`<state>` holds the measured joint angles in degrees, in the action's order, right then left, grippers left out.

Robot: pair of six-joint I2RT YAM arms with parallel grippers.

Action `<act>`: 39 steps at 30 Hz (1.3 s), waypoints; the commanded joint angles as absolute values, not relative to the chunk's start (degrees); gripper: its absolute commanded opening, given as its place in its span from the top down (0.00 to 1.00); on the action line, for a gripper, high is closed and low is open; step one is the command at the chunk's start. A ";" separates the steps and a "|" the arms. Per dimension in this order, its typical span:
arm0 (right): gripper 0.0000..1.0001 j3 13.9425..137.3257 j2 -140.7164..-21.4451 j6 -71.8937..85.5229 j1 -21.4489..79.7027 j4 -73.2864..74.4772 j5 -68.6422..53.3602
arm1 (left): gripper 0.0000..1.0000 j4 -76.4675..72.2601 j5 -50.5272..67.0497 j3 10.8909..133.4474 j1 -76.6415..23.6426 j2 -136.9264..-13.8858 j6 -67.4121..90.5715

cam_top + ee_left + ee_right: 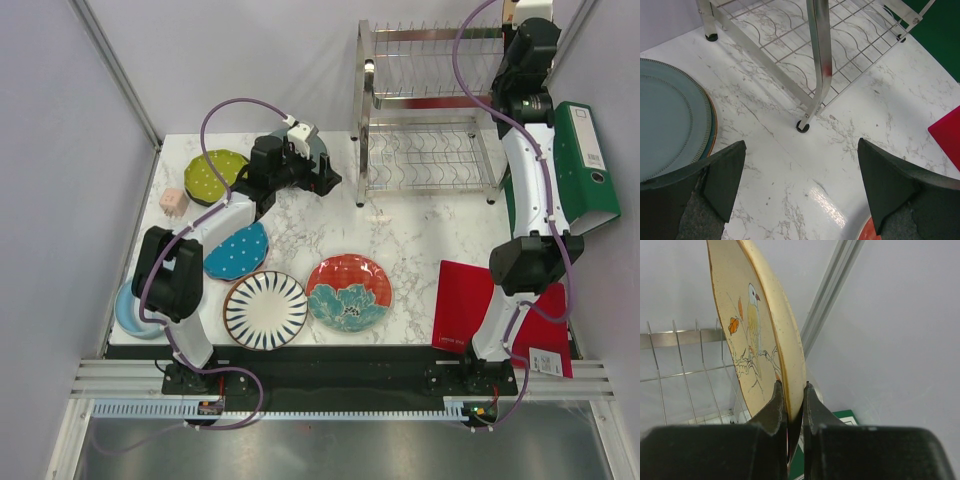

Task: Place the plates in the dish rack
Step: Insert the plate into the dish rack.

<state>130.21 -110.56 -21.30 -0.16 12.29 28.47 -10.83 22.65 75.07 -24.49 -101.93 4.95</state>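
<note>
My right gripper point(794, 390) is shut on the lower rim of a tan plate with a bird point(755, 325), held upright on edge high up by the wires of the dish rack point(685, 365). The steel dish rack point(430, 120) stands at the back of the table with no plates in its slots. My left gripper point(800, 185) hangs open over bare marble just before a rack leg point(817, 75), with a grey-blue plate point(665, 125) to its left. On the table lie lime point(212, 175), teal dotted point(237, 252), striped point(265, 309) and red floral point(349, 292) plates.
A green binder point(580, 170) stands right of the rack, under my right arm. A red folder point(470, 305) lies at the front right. A small pink cube point(173, 201) sits near the lime plate. Another grey-blue plate point(135, 310) lies at the front left edge.
</note>
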 commanded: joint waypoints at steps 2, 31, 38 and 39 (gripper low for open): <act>1.00 133.42 -108.98 -22.24 -1.14 1.58 30.76 | 0.00 -12.39 23.20 77.17 -24.43 -102.22 6.06; 1.00 136.86 -113.12 -21.88 -4.57 7.82 26.98 | 0.00 -12.13 23.47 78.66 -24.43 -103.45 7.21; 1.00 133.68 -114.08 -20.13 -5.27 12.91 27.34 | 0.00 -12.13 22.59 77.70 -24.35 -102.40 6.59; 1.00 134.03 -114.60 -19.87 -5.27 14.40 27.07 | 0.00 -12.13 22.59 77.52 -24.35 -102.31 6.50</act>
<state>133.69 -115.90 -20.18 -3.14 16.36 23.46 -10.81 22.65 76.23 -24.49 -103.04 5.52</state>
